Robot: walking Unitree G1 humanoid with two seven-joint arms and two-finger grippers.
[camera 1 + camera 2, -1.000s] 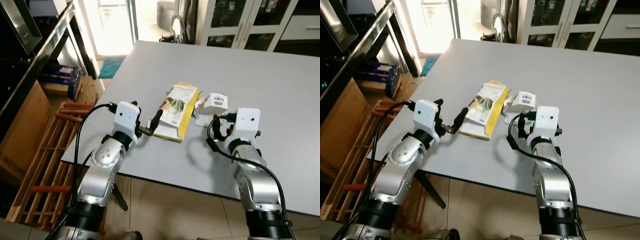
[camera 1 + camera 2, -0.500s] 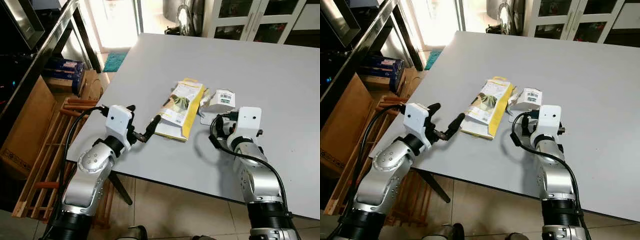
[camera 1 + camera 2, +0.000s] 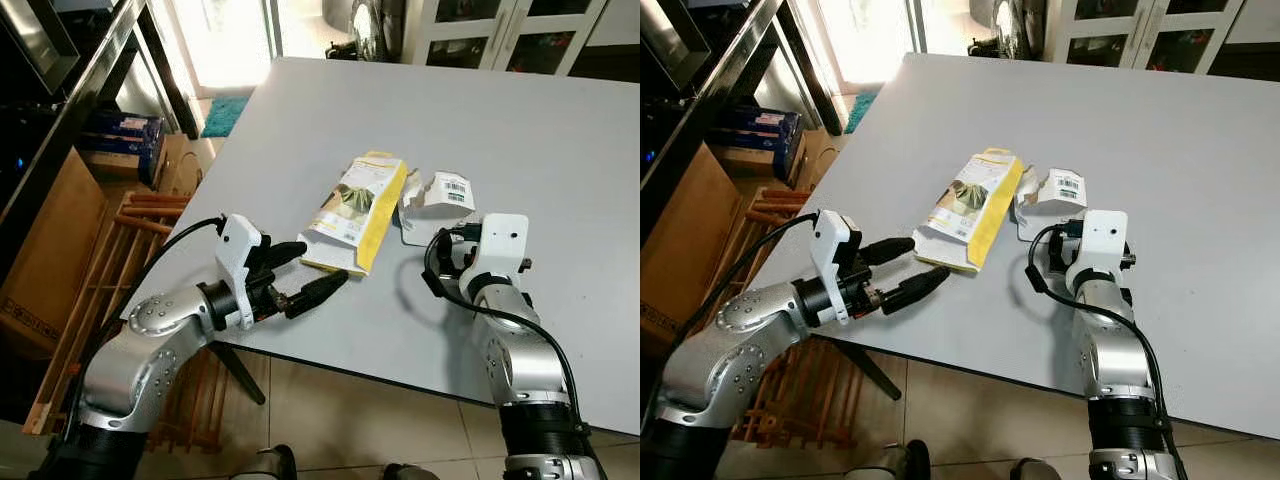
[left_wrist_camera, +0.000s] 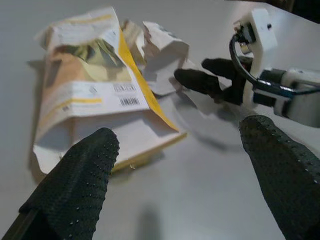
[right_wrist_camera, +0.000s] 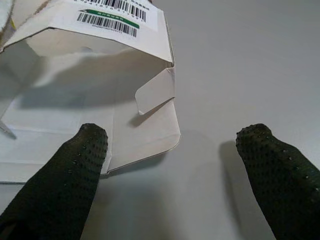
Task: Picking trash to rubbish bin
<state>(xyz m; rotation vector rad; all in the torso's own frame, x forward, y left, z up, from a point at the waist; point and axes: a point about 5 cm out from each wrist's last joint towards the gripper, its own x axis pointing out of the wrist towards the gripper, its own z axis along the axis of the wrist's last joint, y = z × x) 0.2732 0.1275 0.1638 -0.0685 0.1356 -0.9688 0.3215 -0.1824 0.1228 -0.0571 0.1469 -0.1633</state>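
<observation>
A flattened yellow and white package [image 3: 356,208] lies on the grey table [image 3: 520,130], near its left front corner. Beside it on the right sits a torn white carton [image 3: 437,197] with a barcode label. My left gripper [image 3: 324,261] hovers open just in front of the package's near end, fingers pointing right, with nothing between them. In the left wrist view the package [image 4: 90,95] lies ahead of the fingers [image 4: 75,185]. My right gripper [image 5: 175,165] is open right in front of the carton [image 5: 90,75], low over the table, holding nothing.
The table's front edge [image 3: 400,360] runs just under both arms. A wooden rack [image 3: 110,300] and a cardboard box [image 3: 50,260] stand on the floor to the left. Dark shelving [image 3: 90,90] lines the left wall, white cabinets [image 3: 480,30] the back.
My left gripper has drawn back from the package's near corner, turned sideways along the table edge, and its fingers are still open about as wide as before. The right arm has hardly moved. The camera shifted slightly.
</observation>
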